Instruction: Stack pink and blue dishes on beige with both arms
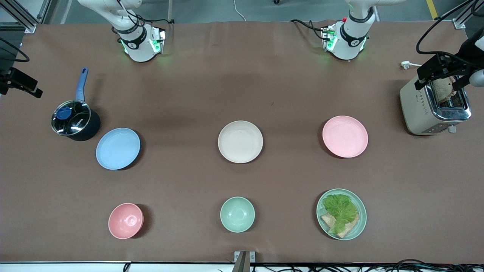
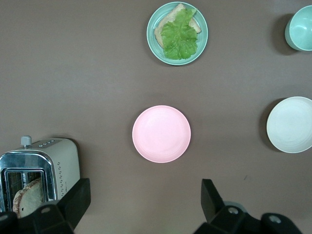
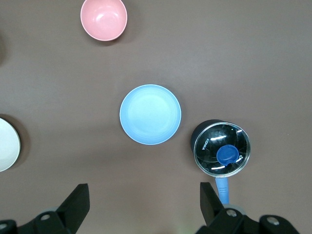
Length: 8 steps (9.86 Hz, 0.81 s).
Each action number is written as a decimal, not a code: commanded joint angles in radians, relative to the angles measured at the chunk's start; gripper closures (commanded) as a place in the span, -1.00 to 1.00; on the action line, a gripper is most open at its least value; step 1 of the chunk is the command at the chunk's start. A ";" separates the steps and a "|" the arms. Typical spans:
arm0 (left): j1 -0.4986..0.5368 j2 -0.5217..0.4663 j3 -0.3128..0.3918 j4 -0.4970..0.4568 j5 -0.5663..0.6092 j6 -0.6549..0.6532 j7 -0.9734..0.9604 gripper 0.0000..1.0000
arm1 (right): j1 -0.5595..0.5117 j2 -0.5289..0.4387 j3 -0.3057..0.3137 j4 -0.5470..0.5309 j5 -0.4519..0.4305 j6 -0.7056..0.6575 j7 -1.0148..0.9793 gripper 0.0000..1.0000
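Note:
The beige plate (image 1: 240, 141) lies at the table's middle and shows in the left wrist view as the beige plate (image 2: 291, 125). Toward the left arm's end lies the pink plate (image 1: 345, 136), also seen as the pink plate (image 2: 161, 133). The blue plate (image 1: 118, 148) rests toward the right arm's end and appears as the blue plate (image 3: 150, 114). All three are apart and hold nothing. My left gripper (image 2: 145, 195) hangs open high over bare table beside the pink plate. My right gripper (image 3: 145, 195) hangs open high over bare table beside the blue plate. Both grippers show in the front view.
A lidded pot (image 1: 75, 120) with a blue handle sits beside the blue plate. A toaster (image 1: 435, 107) holding bread stands at the left arm's end. Nearer the front camera are a pink bowl (image 1: 125, 220), a mint bowl (image 1: 237, 214) and a mint plate (image 1: 359, 223) with lettuce and bread.

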State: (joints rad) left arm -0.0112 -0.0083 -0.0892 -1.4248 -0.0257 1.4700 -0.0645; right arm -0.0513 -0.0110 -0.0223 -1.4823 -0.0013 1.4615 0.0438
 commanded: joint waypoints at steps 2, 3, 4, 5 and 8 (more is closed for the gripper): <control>0.016 -0.010 -0.010 -0.040 -0.014 -0.008 0.023 -1.00 | 0.002 -0.003 0.001 0.004 -0.005 -0.009 0.007 -1.00; 0.014 -0.004 -0.007 -0.040 -0.016 -0.008 0.022 -1.00 | 0.001 -0.003 0.001 0.004 -0.005 -0.009 0.007 -1.00; 0.017 0.004 -0.001 -0.040 -0.026 -0.007 0.023 -1.00 | 0.001 -0.001 -0.001 0.004 -0.005 -0.009 0.007 -1.00; 0.014 0.017 0.008 -0.046 -0.033 -0.007 0.022 -1.00 | 0.001 -0.001 0.001 0.004 -0.005 -0.009 0.007 -1.00; 0.016 0.083 0.043 -0.142 -0.037 0.102 0.102 -0.96 | -0.025 0.035 -0.007 0.004 0.001 0.008 -0.051 -1.00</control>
State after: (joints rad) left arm -0.0021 0.0336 -0.0630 -1.4940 -0.0384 1.5108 -0.0299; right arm -0.0571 -0.0046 -0.0265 -1.4832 -0.0013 1.4627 0.0310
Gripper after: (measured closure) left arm 0.018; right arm 0.000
